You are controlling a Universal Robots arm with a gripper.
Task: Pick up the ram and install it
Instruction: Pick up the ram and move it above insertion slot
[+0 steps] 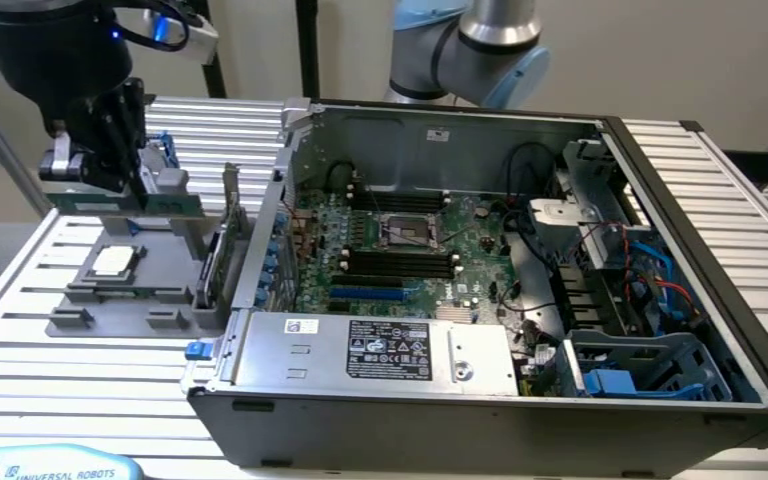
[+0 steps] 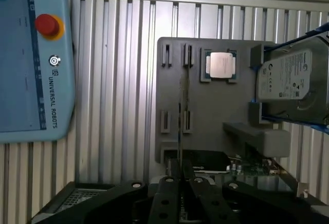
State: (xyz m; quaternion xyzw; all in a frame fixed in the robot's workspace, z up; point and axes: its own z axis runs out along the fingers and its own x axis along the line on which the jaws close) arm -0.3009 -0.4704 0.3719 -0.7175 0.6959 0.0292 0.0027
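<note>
The ram is clamped in my pincer, just above the grey holder tray where the processor chip lies, on the slatted desk beside the open computer case.

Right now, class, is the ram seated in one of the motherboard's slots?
No: the ram is held by the fingers above the gray holder, outside the computer case.
</note>
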